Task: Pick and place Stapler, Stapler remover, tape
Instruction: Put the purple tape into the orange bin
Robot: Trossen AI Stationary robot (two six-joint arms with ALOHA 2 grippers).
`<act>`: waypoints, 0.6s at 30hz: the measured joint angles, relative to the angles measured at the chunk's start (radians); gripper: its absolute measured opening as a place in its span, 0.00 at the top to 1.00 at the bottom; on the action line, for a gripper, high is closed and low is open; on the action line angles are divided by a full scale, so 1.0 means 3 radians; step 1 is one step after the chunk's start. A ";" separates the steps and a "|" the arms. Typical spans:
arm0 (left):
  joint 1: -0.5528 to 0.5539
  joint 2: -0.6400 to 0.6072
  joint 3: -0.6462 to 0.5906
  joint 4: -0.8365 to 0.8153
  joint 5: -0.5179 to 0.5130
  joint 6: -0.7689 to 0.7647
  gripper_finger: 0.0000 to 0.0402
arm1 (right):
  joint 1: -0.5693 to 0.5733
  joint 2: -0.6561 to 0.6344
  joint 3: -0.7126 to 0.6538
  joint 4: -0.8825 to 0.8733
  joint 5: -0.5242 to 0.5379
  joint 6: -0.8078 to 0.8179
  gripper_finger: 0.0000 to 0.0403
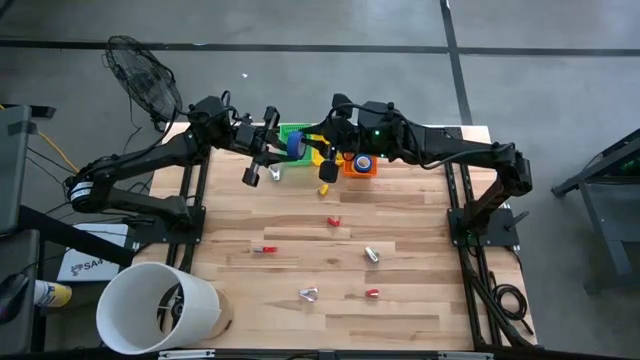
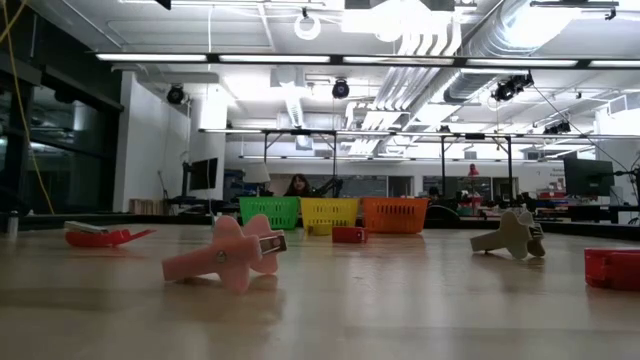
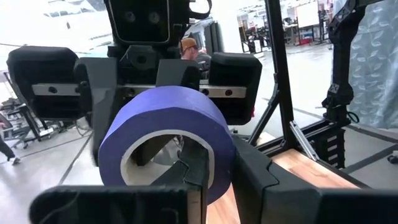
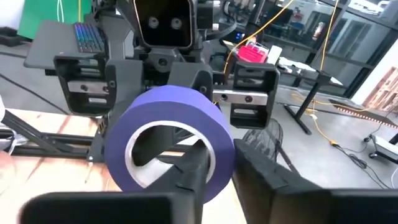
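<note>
red piece (image 2: pixel 612 268) cut off at edge, far baskets' (image 2: pixel 329 213) contents hidden

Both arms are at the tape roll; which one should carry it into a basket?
Right, probably: its end effector pinches the purple tape roll right beside the green basket. The left end effector grips it too but is opening.
</note>
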 joint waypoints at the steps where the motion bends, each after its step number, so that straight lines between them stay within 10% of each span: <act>1: 0.0000 0.0000 0.0000 -0.0002 0.0002 0.0000 0.88 | 0.0000 0.0000 0.0000 -0.0001 0.0000 0.0009 0.87; 18: -0.0001 0.0004 -0.0003 -0.0422 -0.0571 0.0082 0.80 | -0.0089 -0.0058 0.0001 -0.0640 0.0522 0.0241 0.93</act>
